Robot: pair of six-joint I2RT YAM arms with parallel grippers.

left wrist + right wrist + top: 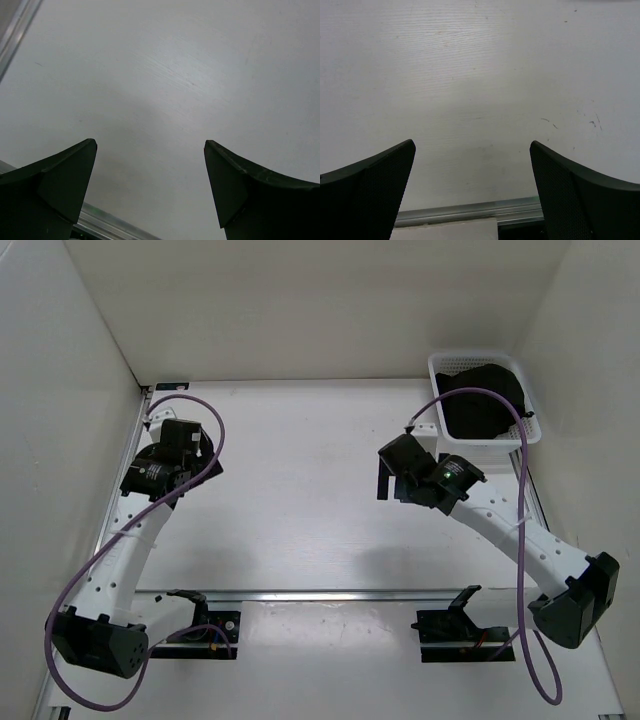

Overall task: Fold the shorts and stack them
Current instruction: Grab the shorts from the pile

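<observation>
Bases of both arms sit at the near edge of the table [300, 500], the left arm base [95, 640] at the near-left corner and the right arm base [580, 605] at the near-right. The table is white, walled in by pale panels on three sides, with an aluminium rail [330, 595] running across it just ahead of the bases.

The left arm reaches forward along the left side. The right arm angles inward toward the centre-right.

A white basket [535, 430] stands in the far-right corner, against the right wall. The shorts [480, 405] lie bunched inside it, a black heap filling most of the basket.

The right arm's purple cable [500, 398] arcs across the shorts and the basket's near rim in the overhead view. The left arm's purple cable [218, 435] loops beside its wrist.

The left gripper [150, 145] hangs over bare table at the far left, well apart from the basket, jaws spread wide and holding nothing. The right gripper [472, 145] hangs over bare table near the basket's near-left side, jaws likewise spread wide and holding nothing.
</observation>
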